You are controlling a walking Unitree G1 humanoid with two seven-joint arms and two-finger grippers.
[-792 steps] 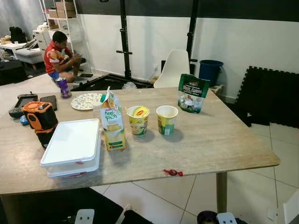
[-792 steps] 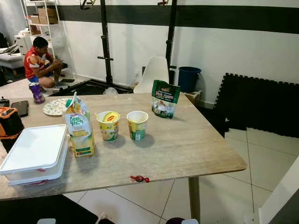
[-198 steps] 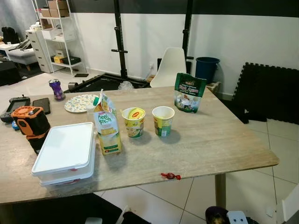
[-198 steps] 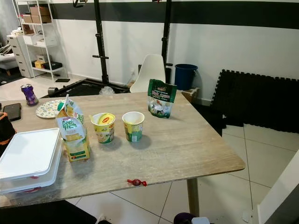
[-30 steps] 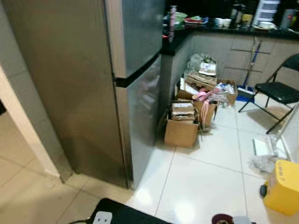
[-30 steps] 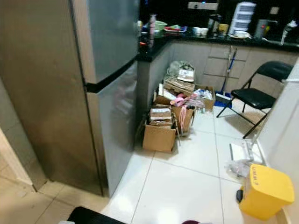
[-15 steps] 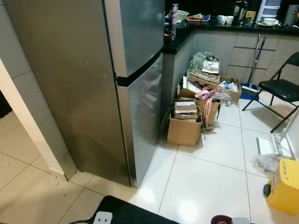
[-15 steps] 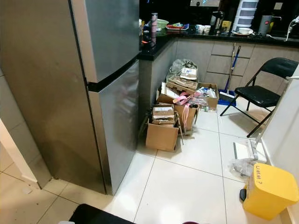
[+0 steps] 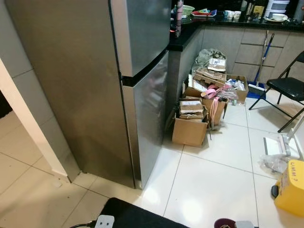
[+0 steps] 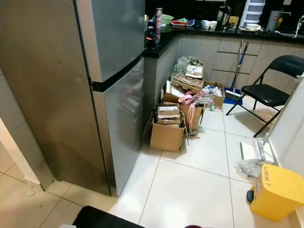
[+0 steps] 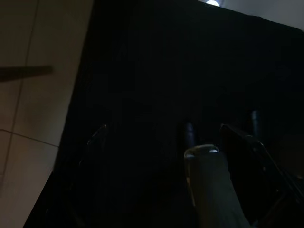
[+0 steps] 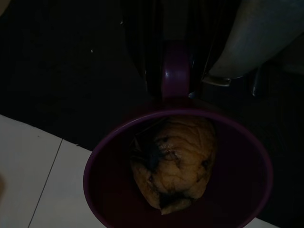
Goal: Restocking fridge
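A tall steel fridge [image 9: 95, 71] stands in front of me on the left, its upper door [image 9: 142, 28] and lower door [image 9: 149, 114] both closed. In the right wrist view my right gripper [image 12: 175, 80] is shut on the handle of a purple cup [image 12: 118, 190]. A brown muffin-like bun [image 12: 173, 161] lies inside the cup. The cup's rim [image 9: 223, 222] peeks in at the bottom of the left eye view. The left wrist view is very dark; the left gripper [image 11: 209, 166] hangs low against black.
Open cardboard boxes [image 9: 190, 128] full of clutter sit on the white tiles beside the fridge, under a dark counter [image 9: 185, 40]. A black folding chair [image 9: 287, 88] and a yellow bin [image 9: 290, 187] stand on the right. A wall corner [image 9: 28, 123] juts out left of the fridge.
Seconds ago I faced a dining table with food items; now I face the fridge. Over the last second only the camera has shifted slightly; the fridge doors stay closed.
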